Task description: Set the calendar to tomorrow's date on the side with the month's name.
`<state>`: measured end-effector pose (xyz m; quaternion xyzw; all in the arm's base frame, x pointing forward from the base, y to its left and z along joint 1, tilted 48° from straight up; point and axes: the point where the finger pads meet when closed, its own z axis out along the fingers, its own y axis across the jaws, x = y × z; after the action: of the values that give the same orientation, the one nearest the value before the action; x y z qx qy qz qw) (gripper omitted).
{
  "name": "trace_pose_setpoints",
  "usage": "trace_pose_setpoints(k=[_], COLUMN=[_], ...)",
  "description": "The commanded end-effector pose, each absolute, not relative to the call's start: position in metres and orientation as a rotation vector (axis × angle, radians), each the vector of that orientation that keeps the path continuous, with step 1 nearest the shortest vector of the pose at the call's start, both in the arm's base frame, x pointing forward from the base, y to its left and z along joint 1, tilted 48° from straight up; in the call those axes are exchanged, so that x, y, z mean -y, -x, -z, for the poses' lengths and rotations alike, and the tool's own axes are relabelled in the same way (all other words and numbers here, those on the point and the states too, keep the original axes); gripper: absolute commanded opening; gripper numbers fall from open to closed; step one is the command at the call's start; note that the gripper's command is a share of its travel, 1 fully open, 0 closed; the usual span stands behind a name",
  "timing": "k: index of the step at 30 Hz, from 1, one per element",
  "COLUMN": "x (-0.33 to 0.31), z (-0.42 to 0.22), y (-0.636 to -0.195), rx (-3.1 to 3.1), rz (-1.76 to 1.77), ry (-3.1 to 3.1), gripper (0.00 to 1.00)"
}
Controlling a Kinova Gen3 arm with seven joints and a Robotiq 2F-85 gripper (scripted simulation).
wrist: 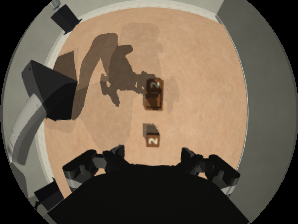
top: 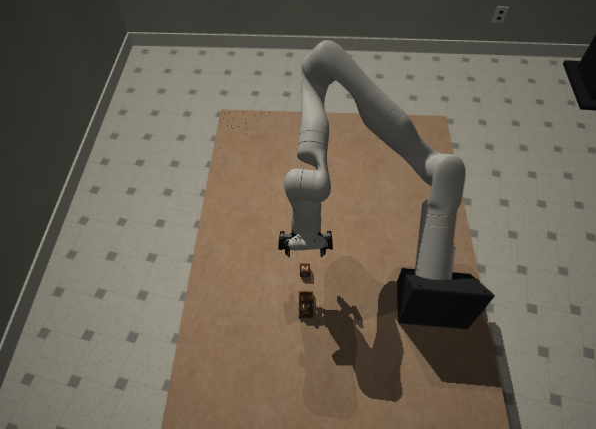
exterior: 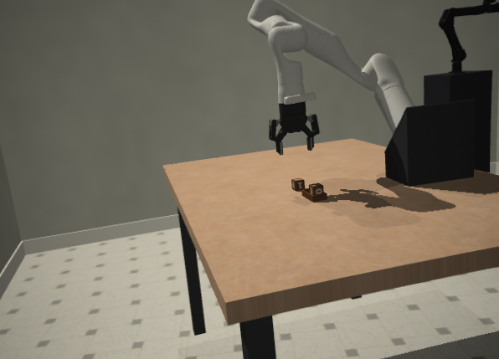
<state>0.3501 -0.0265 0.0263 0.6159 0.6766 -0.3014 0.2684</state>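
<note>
A small dark wooden tray (top: 306, 299) lies flat on the table and holds one brown digit cube (exterior: 316, 189). A second brown cube (top: 305, 271) stands on the table just outside the tray, beside its end; its top face shows a 2 in the top view. In the exterior view this cube (exterior: 297, 184) shows a 1 and the tray cube a 0. My gripper (exterior: 293, 145) hangs high above the table, wide open and empty, apart from both cubes. The wrist view shows the loose cube (wrist: 152, 136) and the tray (wrist: 154, 96) far below.
The arm's black base (top: 442, 298) stands on the table to the right of the tray. A black stand with a camera arm (exterior: 458, 80) rises behind it. The table's front edge (exterior: 360, 283) is well away from the cubes.
</note>
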Motion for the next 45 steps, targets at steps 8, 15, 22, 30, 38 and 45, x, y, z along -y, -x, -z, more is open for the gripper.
trace_pose_setpoints(k=[8,15,22,30,38,45], x=[0.0326,0.0326,0.0326,0.0326,0.0326,0.0327], z=[-0.0211,-0.0211,-0.0211,-0.0211,-0.0211,-0.021], y=[-0.3494,-0.3494,-0.3494,-0.3494,-0.3494,-0.3494], rx=[-1.828,-1.828,-1.828,-1.828,-1.828,-1.828], rz=[0.816,0.816,0.816,0.816,0.816,0.816], ry=[-1.659,-1.659,-1.659,-1.659,-1.659,-1.659], gripper=[0.46,0.46,0.46,0.46,0.46,0.46])
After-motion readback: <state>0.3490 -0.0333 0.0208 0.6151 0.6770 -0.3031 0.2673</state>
